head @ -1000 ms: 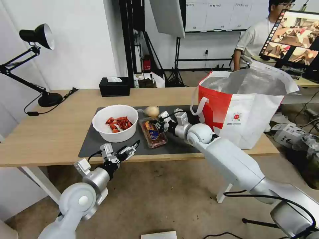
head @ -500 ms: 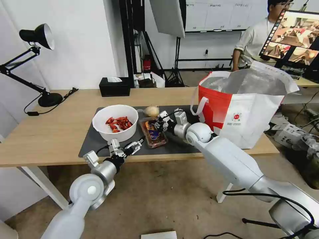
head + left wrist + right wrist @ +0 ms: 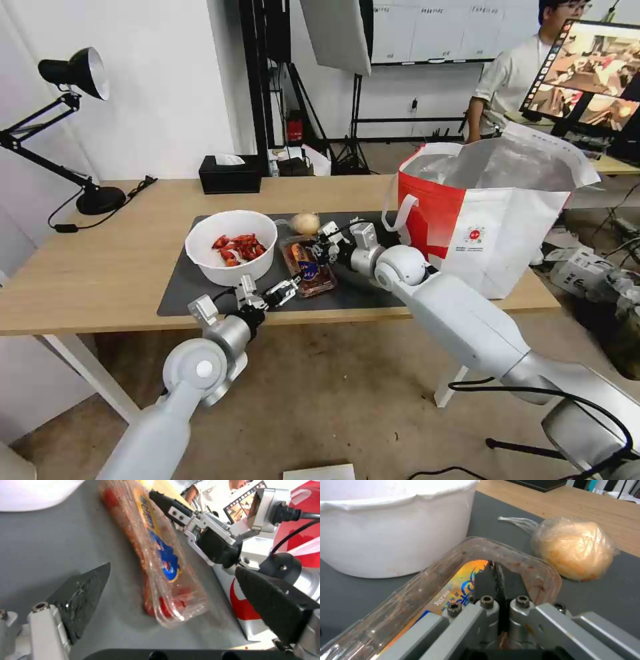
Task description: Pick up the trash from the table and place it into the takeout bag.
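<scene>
Left gripper [image 3: 285, 291] has moved in beside the tray [image 3: 308, 268], jaws wide; right gripper [image 3: 319, 250] stays pinched on the tray rim, lift probably next.

Wears glossy white shells on both arms, swelling into round, ball-like joints. Shows a small pale disc at the centre of the left arm [image 3: 193, 373] elbow housing, then narrows to a silver metal wrist. Carries a thick black cable looped over the right arm [image 3: 467, 327] near its base, and thinner black leads at each wrist. Ends in the left gripper [image 3: 288, 288] and right gripper [image 3: 313, 253], both of grey-white metal links. Bears black, triangular, ribbed pads [image 3: 83, 595], fastened with small hex-socket screws [image 3: 486, 602]. Mounts a boxy silver camera block [image 3: 263, 507] with a black plug at the right wrist.
</scene>
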Controlling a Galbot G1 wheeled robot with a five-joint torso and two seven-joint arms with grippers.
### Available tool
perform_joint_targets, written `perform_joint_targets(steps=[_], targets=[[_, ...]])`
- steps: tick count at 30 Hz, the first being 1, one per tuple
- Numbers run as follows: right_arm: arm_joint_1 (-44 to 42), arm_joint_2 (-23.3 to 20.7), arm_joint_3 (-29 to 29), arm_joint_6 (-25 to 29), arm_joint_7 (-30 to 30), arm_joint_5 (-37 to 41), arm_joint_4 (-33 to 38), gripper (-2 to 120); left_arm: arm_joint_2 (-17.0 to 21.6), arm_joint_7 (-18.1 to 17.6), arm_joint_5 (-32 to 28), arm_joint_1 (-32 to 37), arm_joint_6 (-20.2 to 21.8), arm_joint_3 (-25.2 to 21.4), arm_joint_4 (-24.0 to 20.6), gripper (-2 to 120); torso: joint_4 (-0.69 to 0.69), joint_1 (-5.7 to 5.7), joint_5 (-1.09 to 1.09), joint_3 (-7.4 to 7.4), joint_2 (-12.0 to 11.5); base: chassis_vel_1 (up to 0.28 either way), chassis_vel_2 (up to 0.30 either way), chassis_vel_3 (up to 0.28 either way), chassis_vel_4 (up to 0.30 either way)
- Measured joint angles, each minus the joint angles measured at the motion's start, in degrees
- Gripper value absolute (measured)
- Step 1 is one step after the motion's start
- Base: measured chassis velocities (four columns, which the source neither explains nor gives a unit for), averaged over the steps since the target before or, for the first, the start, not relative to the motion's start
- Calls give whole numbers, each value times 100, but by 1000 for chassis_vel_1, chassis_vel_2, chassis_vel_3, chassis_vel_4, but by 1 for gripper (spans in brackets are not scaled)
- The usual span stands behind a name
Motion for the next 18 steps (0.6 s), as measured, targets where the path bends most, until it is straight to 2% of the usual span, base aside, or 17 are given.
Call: perform_joint_targets(steps=[18], targets=[[5,-61,-49,-129,-67,108,-28,0,-62,-63,-39,-114,68,60,84,100,0,0,0,0,0,0,0,0,0]])
